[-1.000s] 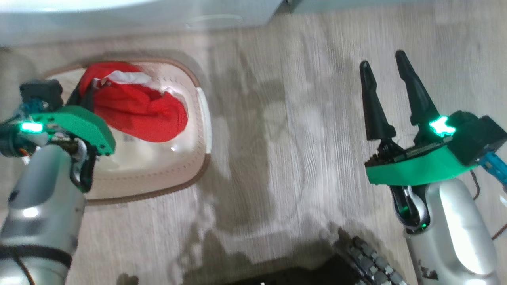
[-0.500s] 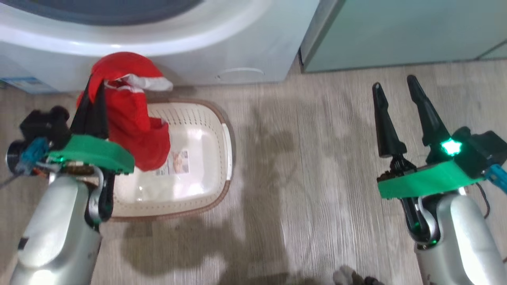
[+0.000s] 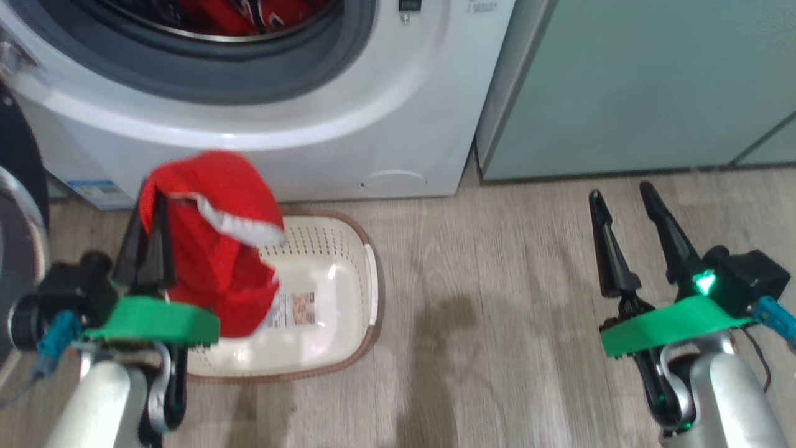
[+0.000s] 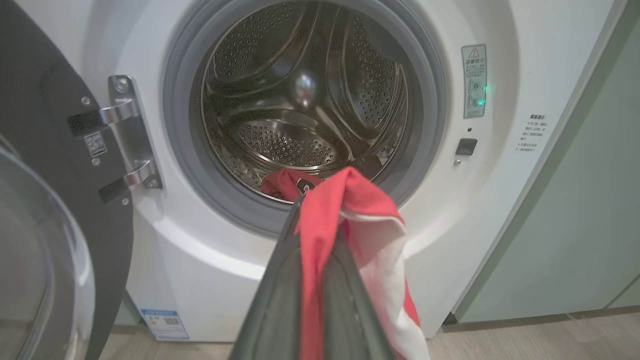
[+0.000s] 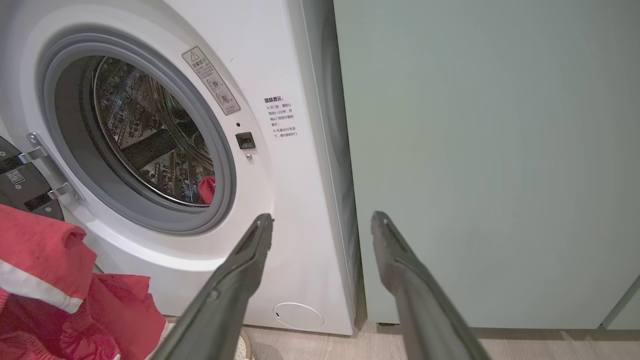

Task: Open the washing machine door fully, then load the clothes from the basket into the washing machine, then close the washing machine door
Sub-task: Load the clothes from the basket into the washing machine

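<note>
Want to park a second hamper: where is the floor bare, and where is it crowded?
Bare: the grey wood-look floor between the cream perforated plastic basket and the right end effector, bordered behind by the white washing machine and pale green cabinet. Crowded: over the basket, where the left end effector holds a red garment.

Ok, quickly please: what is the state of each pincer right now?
Left pincer: closed, holding a red garment.
Right pincer: open, holding nothing.
</note>
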